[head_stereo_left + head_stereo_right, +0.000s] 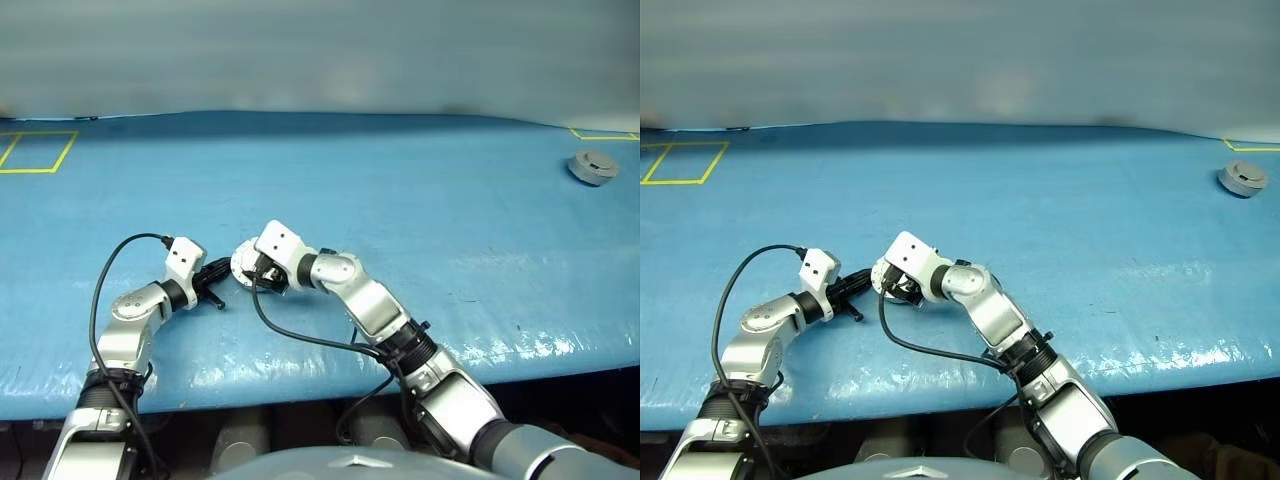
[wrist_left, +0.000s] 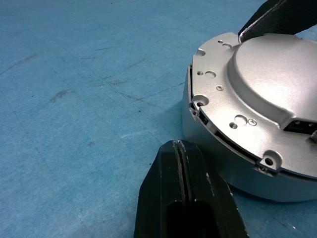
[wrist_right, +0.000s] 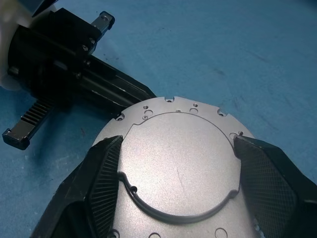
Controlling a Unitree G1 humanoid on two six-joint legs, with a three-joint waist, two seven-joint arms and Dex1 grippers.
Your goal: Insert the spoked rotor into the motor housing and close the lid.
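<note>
The lid [image 3: 176, 134], plain silver-grey face up with a raised round centre, lies on the motor housing [image 2: 225, 163] on the blue table. A thin gap shows between them on the side facing my left gripper. My right gripper [image 3: 178, 171] straddles the lid, and its two black fingers [image 3: 106, 173] press the sides of the raised centre. My left gripper [image 2: 179, 151] is shut with nothing in it, its tip low on the table just beside the housing wall. The spoked rotor is hidden. In the head views both grippers meet at the housing [image 1: 243, 262].
A small round grey part [image 1: 593, 166] sits far off at the table's back right. Yellow tape outlines [image 1: 35, 150] mark the back left corner. The blue table [image 1: 400, 200] stretches wide around the work spot, its front edge close below my arms.
</note>
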